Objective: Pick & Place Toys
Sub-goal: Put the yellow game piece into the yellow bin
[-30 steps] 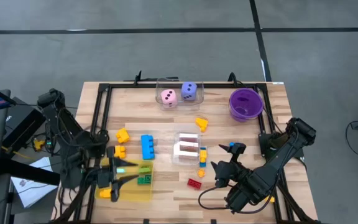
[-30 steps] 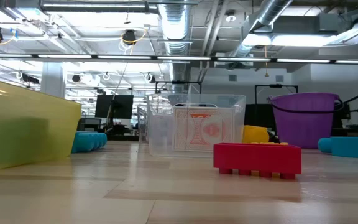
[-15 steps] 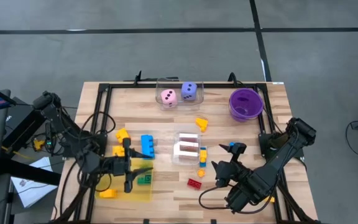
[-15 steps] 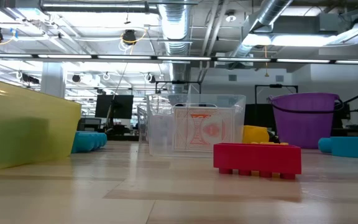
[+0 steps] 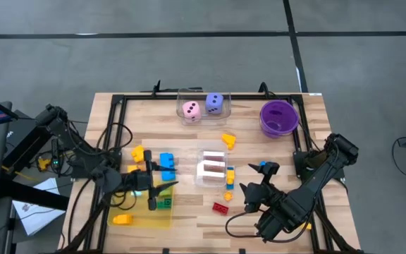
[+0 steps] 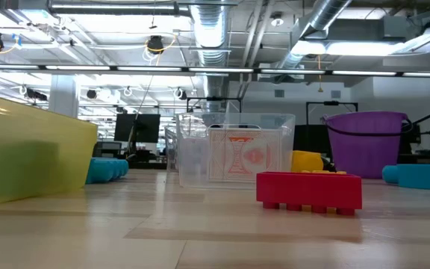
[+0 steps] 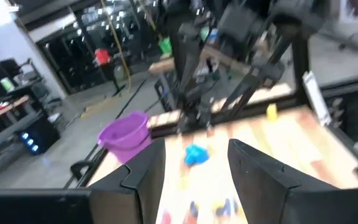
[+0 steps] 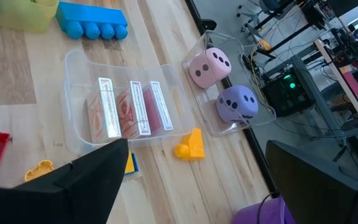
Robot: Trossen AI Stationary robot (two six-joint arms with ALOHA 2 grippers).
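The toys lie scattered on the wooden table: a blue brick (image 5: 167, 164), a yellow brick (image 5: 139, 153), a red brick (image 5: 220, 207), a yellow shape (image 5: 228, 140) and green bricks (image 5: 163, 202) inside the yellow tray (image 5: 141, 219). A pink die (image 5: 191, 110) and a purple die (image 5: 215, 104) sit in a clear box. My left gripper (image 5: 162, 188) hovers level over the tray's far right corner, open with nothing between its fingers (image 7: 145, 171). My right gripper (image 5: 254, 192) waits open above the table's near right part, also holding nothing.
A clear box with playing cards (image 5: 213, 168) stands mid-table, with small yellow, blue and orange pieces (image 5: 229, 185) beside it. The purple bowl (image 5: 279, 116) is at the far right, a blue piece (image 5: 264, 166) near my right arm. A yellow piece (image 5: 122, 219) lies by the tray's near left.
My left gripper has swung level from over the tray's left part toward the table's right and a little toward the far edge, ending near the blue brick, and it has rolled slightly on the way. The toys have stayed where they were.
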